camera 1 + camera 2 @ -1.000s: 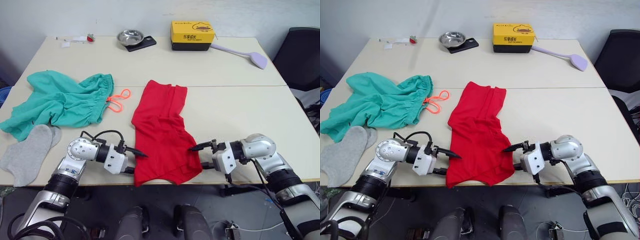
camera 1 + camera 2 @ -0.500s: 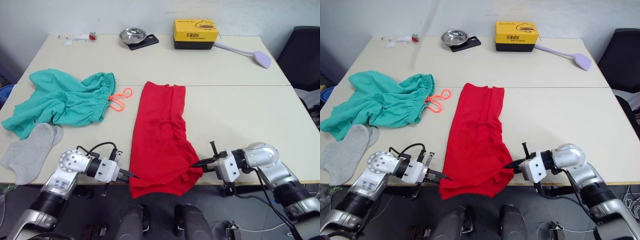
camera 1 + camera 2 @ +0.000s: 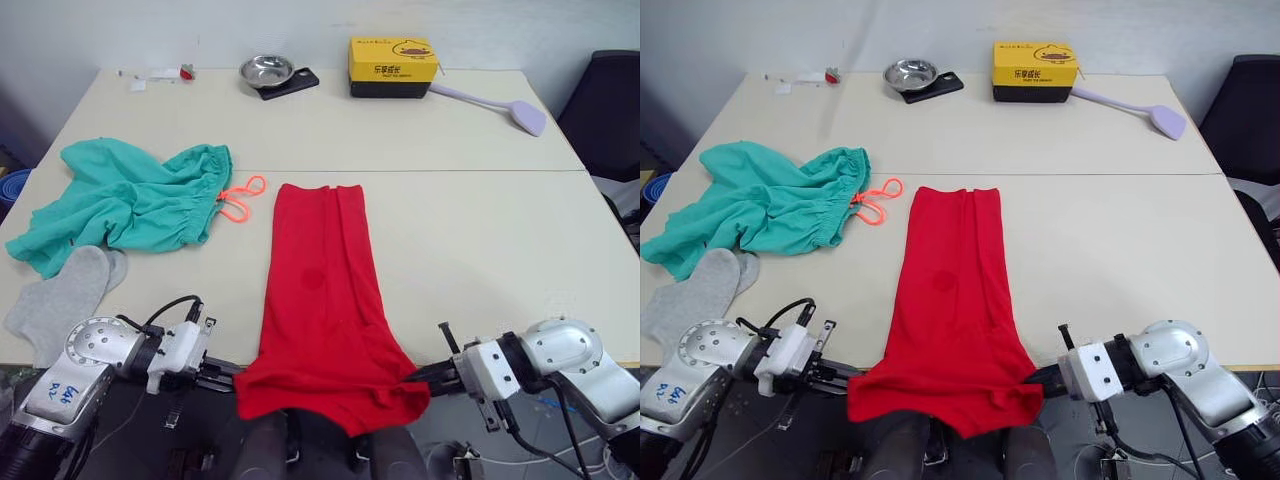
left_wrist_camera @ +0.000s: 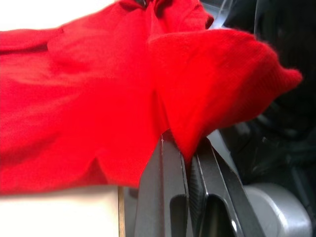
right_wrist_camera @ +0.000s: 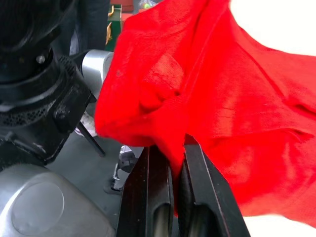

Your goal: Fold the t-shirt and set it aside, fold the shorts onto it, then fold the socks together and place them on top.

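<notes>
Both arms are drawn back low at the near edge of the table (image 3: 470, 240), forearms angled inward so the two claws face each other across the hem of the t-shirt (image 3: 322, 290). The left gripper (image 4: 186, 150) has its two black fingers pressed together on a fold of red cloth at the shirt's near left corner, and the right gripper (image 5: 177, 153) is pinched the same way on the near right corner, as both wrist views show. The t-shirt lies as a long narrow strip near the middle of the table, its long axis running from 12 o'clock to 6 o'clock: the far end lies flat and squared off on the tabletop, and the near end widens and hangs over the table edge between the two claws. The shorts (image 3: 130, 200) lie crumpled at about 10 o'clock from the shirt, waistband toward the shirt, with the orange drawstring (image 3: 238, 198) looped just beside the shirt's far left corner. The socks (image 3: 60, 300) lie at about 9 o'clock, near the left edge, one overlapping the other. Along the far edge are a small steel bowl (image 3: 264, 71), a yellow box (image 3: 392, 66) and a lilac spatula (image 3: 495, 103).
</notes>
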You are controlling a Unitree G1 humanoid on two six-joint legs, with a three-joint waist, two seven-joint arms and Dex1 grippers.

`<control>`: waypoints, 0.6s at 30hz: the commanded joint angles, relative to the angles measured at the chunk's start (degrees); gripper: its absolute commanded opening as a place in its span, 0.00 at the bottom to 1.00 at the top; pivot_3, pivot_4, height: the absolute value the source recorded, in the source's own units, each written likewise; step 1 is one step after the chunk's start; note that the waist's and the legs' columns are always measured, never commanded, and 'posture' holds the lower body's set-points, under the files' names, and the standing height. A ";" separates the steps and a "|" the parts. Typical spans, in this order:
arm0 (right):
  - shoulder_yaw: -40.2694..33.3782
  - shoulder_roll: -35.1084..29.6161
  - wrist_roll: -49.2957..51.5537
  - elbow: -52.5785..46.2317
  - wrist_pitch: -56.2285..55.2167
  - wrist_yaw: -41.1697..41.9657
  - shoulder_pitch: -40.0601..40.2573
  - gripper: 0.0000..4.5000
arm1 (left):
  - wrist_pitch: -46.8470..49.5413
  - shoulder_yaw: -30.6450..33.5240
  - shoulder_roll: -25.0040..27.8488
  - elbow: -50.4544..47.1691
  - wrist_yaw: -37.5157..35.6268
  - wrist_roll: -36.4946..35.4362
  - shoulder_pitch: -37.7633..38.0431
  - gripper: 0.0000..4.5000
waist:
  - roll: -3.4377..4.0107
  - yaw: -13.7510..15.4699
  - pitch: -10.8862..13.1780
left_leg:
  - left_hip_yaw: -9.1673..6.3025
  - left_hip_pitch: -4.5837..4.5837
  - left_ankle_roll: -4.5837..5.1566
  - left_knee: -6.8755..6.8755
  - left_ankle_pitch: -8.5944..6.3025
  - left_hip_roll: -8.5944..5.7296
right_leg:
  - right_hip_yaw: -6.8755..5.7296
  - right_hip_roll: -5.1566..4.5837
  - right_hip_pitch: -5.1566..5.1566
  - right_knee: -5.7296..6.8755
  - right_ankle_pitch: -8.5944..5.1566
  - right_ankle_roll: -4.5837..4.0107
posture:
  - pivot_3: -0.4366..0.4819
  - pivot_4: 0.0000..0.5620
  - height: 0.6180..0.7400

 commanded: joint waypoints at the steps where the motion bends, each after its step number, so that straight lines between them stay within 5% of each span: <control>1: -3.76 0.62 6.86 -1.49 12.99 -2.83 -7.53 0.01 | 13.12 5.32 -1.11 0.12 6.83 -8.86 -7.08 0.00 | 0.01 0.01 0.13 | 0.00 -0.01 -0.01 0.02 0.01 0.00 | 0.00 0.00 -0.02 0.05 0.00 0.00 | 0.48 0.27 1.00; 4: -4.18 4.94 6.48 4.27 17.77 -5.21 -17.12 0.01 | 22.31 6.96 -3.27 7.43 11.90 -11.50 -16.94 0.00 | -0.02 0.04 0.17 | -0.06 -0.07 0.13 0.07 0.11 0.00 | -0.02 0.00 -0.09 0.17 0.02 0.00 | 0.48 0.27 1.00; 9: -3.69 13.72 -1.34 21.59 17.05 -10.38 -31.46 0.01 | 24.60 5.91 -9.12 24.27 16.47 -5.69 -33.09 0.00 | -0.05 0.01 0.17 | -0.05 -0.14 0.00 0.07 0.26 -0.08 | -0.15 0.04 -0.14 0.28 0.04 0.03 | 0.48 0.27 1.00; 18: -3.10 29.10 -19.22 60.43 10.93 -29.47 -53.43 0.01 | 10.12 5.07 -23.72 60.40 27.72 9.74 -55.84 0.00 | -0.25 -0.23 0.26 | 0.22 -1.20 0.67 0.85 0.68 -0.13 | -0.59 0.26 -0.86 0.79 0.22 0.38 | 0.48 0.27 1.00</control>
